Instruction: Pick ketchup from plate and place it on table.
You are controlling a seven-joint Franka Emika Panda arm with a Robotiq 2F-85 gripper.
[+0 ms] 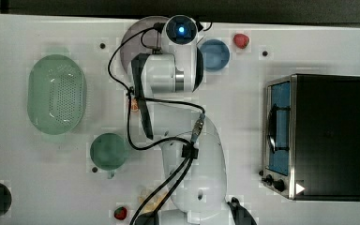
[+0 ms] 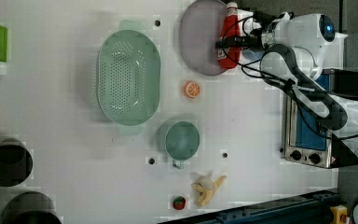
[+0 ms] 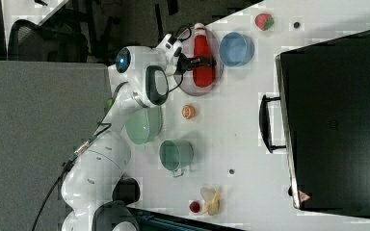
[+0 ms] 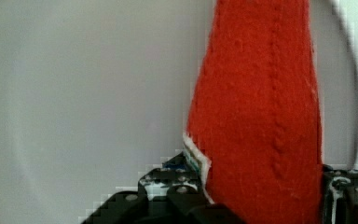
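You have the ketchup bottle [image 4: 261, 112] lying on the mauve plate [image 2: 196, 42], right between the pincer [image 4: 261, 205] fingers [image 4: 177, 191], which press its two sides. The blue bowl [image 3: 236, 49] sits just beyond the pincer on the white surface [image 2: 74, 154].

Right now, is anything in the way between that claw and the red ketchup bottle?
Nothing visible. The gripper already straddles the ketchup, one finger on each side of its red body, as it lies on the plate.
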